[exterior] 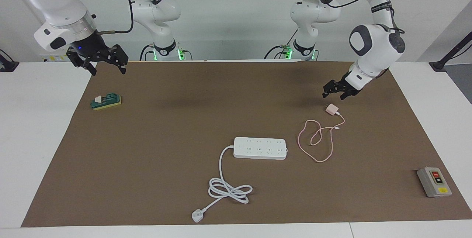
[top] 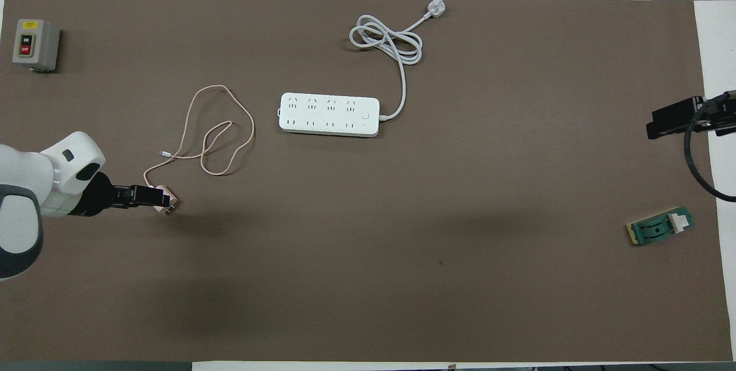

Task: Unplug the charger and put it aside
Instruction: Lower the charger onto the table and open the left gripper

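The pale-pink charger [exterior: 332, 109] lies on the brown mat toward the left arm's end, apart from the white power strip [exterior: 260, 148]. Its thin pink cable [exterior: 298, 140] lies in loose loops between the two. My left gripper [exterior: 335, 94] is open and hangs just above the charger, not touching it. In the overhead view the left gripper [top: 150, 196] covers part of the charger [top: 167, 197], and the cable [top: 215, 87] loops toward the power strip [top: 329, 114]. My right gripper [exterior: 97, 62] is open and empty, raised over the mat's edge at the right arm's end; it also shows in the overhead view [top: 655, 128].
The power strip's thick white cord [exterior: 228, 190] coils farther from the robots and ends in a white plug [exterior: 197, 216]. A grey switch box [exterior: 434, 182] sits at the mat's corner at the left arm's end. A small green block [exterior: 106, 101] lies below the right gripper.
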Available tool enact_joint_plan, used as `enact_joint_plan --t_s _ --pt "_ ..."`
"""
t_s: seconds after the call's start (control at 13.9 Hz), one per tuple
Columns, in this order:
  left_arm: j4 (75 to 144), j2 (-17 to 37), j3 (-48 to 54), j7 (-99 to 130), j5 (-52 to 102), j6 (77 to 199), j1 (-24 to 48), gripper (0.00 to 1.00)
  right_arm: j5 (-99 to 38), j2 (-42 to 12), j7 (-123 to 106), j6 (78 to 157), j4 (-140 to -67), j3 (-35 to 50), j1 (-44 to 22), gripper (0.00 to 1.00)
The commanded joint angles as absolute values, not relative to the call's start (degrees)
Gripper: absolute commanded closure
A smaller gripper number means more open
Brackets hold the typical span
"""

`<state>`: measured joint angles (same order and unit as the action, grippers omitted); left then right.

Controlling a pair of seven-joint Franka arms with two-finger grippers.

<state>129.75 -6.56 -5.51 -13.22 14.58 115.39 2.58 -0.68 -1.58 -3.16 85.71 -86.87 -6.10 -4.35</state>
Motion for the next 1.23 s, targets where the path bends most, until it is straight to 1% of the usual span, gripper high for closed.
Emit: enact_joint_plan --t_s 0.0,0.07,0.22,0.36,0.5,0.87,1.01,1.08,1.15 --pt "125.78 -7.73 -5.36 -14.41 14.85 109.09 0.35 0.00 -0.61 -3.33 -3.25 86.48 -85.96 -5.01 -4.22 0.00" --pt "125.08 -8.17 -5.36 -13.72 14.77 108.03 0.26 0.00 -0.09 -3.25 -3.25 86.40 -86.04 -4.92 -4.39 0.00" --pt "121.49 -9.31 -5.36 -11.18 13.89 104.61 -1.04 0.00 0.44 -3.95 -3.25 85.52 -85.96 -3.43 -5.79 0.00" --pt "114.64 -8.79 -5.19 -7.49 11.17 98.38 -1.93 0.00 0.44 -3.52 -3.25 85.52 -85.96 -3.16 -5.97 0.00" --pt "108.92 -8.26 -5.19 -2.75 10.02 95.37 -1.93 0.00 0.35 -3.25 -5.08 85.43 -85.96 -3.51 -6.06 0.00" --pt "100.03 -7.12 -5.01 8.51 4.76 93.61 -1.14 0.00 0.26 -0.27 -5.45 82.18 -87.97 -3.25 -6.77 0.00" --pt "98.71 -6.60 -4.92 9.31 4.22 96.31 -1.75 0.00 0.44 -1.23 -5.54 84.54 -87.54 -3.16 -6.68 0.00" --pt "96.96 -5.11 -5.01 9.32 4.13 96.59 -1.84 0.00 0.35 -2.71 -5.54 84.29 -87.37 -3.43 -6.24 0.00" --pt "95.03 -3.71 -5.10 9.23 3.78 95.81 -1.85 0.00 0.26 -3.07 -5.62 84.20 -87.36 -3.86 -5.89 0.00"
